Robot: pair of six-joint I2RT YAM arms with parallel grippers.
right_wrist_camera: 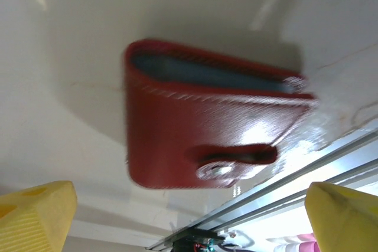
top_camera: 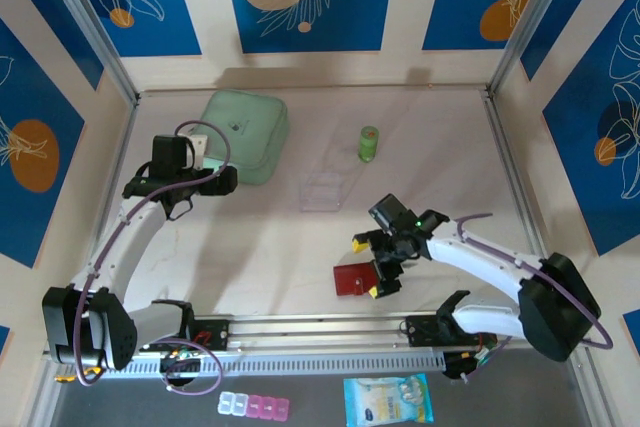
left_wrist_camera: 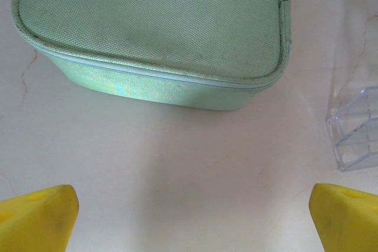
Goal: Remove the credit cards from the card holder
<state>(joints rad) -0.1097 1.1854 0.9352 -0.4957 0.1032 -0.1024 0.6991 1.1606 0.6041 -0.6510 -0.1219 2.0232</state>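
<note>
Top external view: the card holder (top_camera: pixel 350 280) lies folded on the table (top_camera: pixel 430 147), near the front rail (top_camera: pixel 320 328). The right gripper (top_camera: pixel 369 268) is at its right edge with fingers spread wide and nothing between them.

Right wrist view: the blurred red card holder (right_wrist_camera: pixel 201 134) has its tab snapped across the cover and a grey lining showing along the far edge. It sits ahead of the right gripper (right_wrist_camera: pixel 189 216), clear of both yellow fingertips (right_wrist_camera: pixel 35 213). Whether credit cards are inside cannot be told.

Well apart on the left, the left gripper (top_camera: pixel 226 181) is just beside the pale-green pouch (top_camera: pixel 245 127), its fingers also wide apart and empty. A clear plastic box (top_camera: pixel 322 192) and a small green bottle (top_camera: pixel 369 143) stand mid-table, away from the card holder.

Left wrist view: the pouch (left_wrist_camera: pixel 153 22) is ahead of the left gripper (left_wrist_camera: pixel 192 216), and the clear box (left_wrist_camera: pixel 354 128) is to the right.
</note>
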